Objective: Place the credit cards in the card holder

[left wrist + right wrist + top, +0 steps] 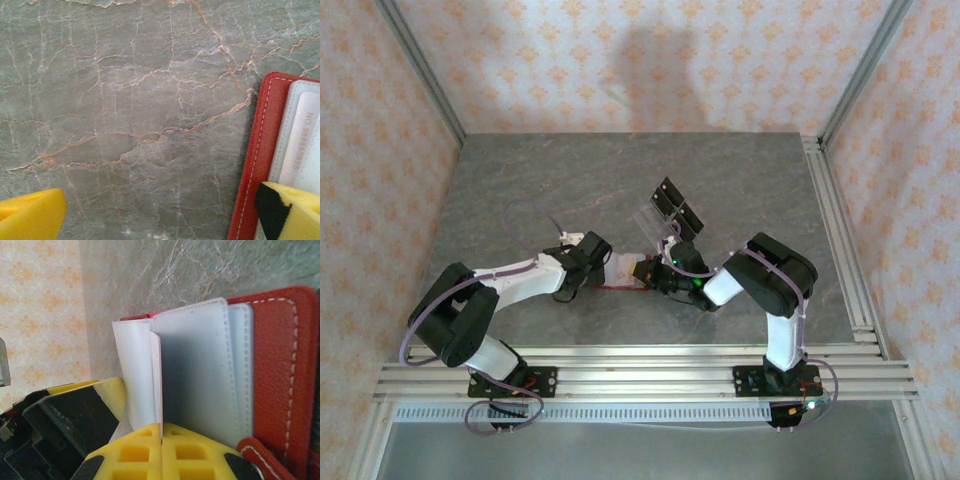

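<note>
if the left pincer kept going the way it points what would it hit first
Probably the marble table between the fingers of the open left pincer, though one fingertip hangs over the open red card holder and might touch that first; depth is unclear.

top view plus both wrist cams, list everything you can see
card holder: one, red with pale inside, open on the table between the grippers
credit card: one, pale, at the holder's pocket, pinched in the right gripper
numbered card: one, pale, lying on the holder's inside; may be the same card
rack: one, clear plastic, behind the holder
black cards: several, black, in the rack
table: one, grey marble
walls: cream with orange pattern, three sides
rails: silver, near edge
arms: two, white and black
left gripper: yellow tips, open, at the holder's edge
right gripper: yellow tips, shut on the card
</note>
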`<action>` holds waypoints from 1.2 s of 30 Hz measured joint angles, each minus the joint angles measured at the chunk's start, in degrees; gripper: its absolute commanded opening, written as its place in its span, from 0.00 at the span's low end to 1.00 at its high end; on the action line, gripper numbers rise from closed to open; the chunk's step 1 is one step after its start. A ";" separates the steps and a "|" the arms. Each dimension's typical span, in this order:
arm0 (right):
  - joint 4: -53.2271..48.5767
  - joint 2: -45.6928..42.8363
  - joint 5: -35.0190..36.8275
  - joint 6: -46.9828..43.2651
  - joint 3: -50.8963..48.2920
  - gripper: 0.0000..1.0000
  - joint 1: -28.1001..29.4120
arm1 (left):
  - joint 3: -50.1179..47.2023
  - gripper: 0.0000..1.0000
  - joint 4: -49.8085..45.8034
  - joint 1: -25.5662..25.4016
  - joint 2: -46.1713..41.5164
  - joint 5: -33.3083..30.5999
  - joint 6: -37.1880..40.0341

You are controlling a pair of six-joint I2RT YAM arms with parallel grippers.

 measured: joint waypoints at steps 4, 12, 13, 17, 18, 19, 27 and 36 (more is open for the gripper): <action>-0.09 0.13 -0.28 -0.07 0.26 0.00 -0.31 | 0.00 0.99 0.02 0.00 0.04 0.00 0.00; -2.21 0.81 -1.42 -1.16 2.36 0.00 -0.85 | 0.00 0.99 0.02 0.02 0.17 -0.22 0.00; -2.58 0.85 -1.55 -1.42 2.67 0.00 -0.94 | 0.00 0.99 0.02 0.02 0.17 -0.46 0.00; -3.72 0.96 -2.27 -2.16 3.37 0.00 -1.07 | 0.00 0.99 0.02 0.02 0.26 -0.85 0.00; -3.78 1.03 -2.38 -2.23 3.48 0.00 -1.07 | 0.00 0.99 0.02 0.02 0.28 -0.96 0.00; -3.78 1.09 -2.54 -2.23 3.54 0.00 -1.07 | 0.00 0.99 0.02 0.02 0.28 -1.01 0.00; -3.10 1.88 -3.50 -2.21 4.00 0.00 -0.98 | -0.04 0.99 0.00 0.13 0.42 -1.25 0.00; -0.48 3.10 -4.07 -1.64 4.00 0.00 -0.17 | -0.04 0.99 -0.04 0.26 0.28 -1.25 -0.02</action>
